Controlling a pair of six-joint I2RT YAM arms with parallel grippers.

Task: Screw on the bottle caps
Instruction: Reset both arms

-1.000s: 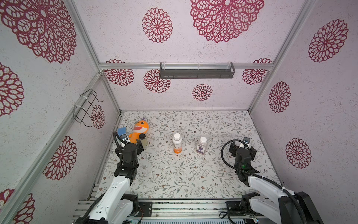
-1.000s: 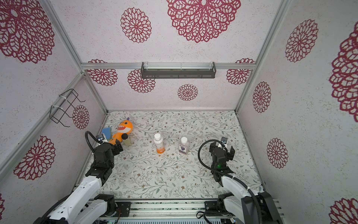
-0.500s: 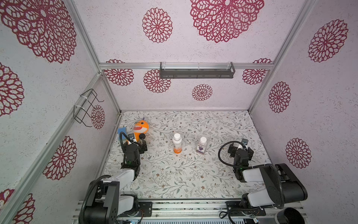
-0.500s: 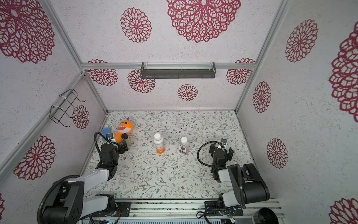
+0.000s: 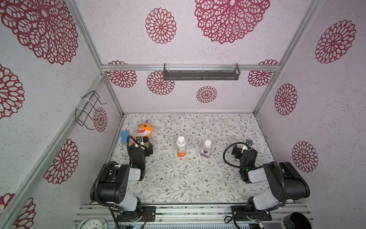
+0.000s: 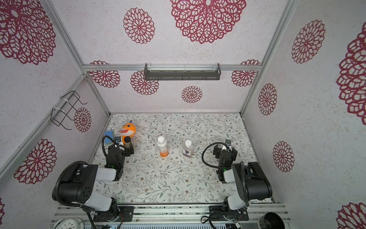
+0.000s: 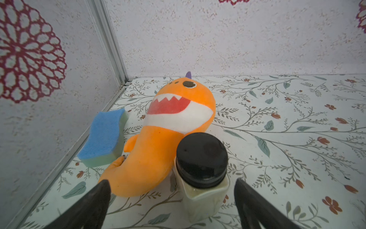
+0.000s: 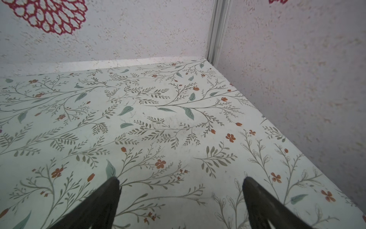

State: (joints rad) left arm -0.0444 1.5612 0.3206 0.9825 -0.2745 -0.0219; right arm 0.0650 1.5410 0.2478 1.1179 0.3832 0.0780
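Note:
Two bottles stand upright mid-table in both top views. The orange-label bottle (image 5: 181, 148) (image 6: 163, 148) has a white cap (image 5: 181, 139) (image 6: 161, 139) on its neck. The grape-label bottle (image 5: 206, 151) (image 6: 187, 151) to its right also has a white cap (image 5: 207, 142) (image 6: 188, 142) on its neck. My left gripper (image 5: 143, 148) (image 6: 126, 149) (image 7: 171, 181) is open at the table's left side, far from both bottles. My right gripper (image 5: 244, 151) (image 6: 224, 150) (image 8: 180, 179) is open over bare table at the right, nothing between its fingers.
A black-lidded jar (image 7: 202, 158) stands just ahead of the left fingertips, untouched, beside an orange shark plush (image 7: 168, 126) (image 5: 144, 128). A blue sponge (image 7: 105, 138) lies by the left wall. A wire rack (image 5: 89, 111) and a grey shelf (image 5: 201, 73) hang on the walls.
Both arms have folded back, their large elbow links now showing at the table's front. The grippers stay open near the table's sides. Bottles have not moved.

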